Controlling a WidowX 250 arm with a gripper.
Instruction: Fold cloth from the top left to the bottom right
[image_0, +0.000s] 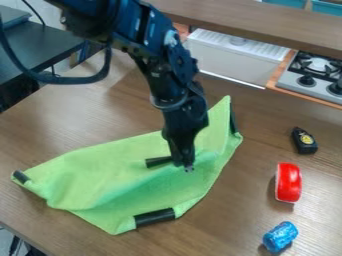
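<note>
The gripper hangs down over the middle of the green cloth, some way above it. Directly left of the gripper's tip is a black-taped piece of the cloth, held up by the gripper over the green fabric. The cloth is partly folded and wrinkled, with one point up at the back right and a long end at the left. More black tape marks its left end, front edge and back right edge.
To the right on the brown table lie a small black object, a red object and a blue cylinder. A sink unit and stove stand behind.
</note>
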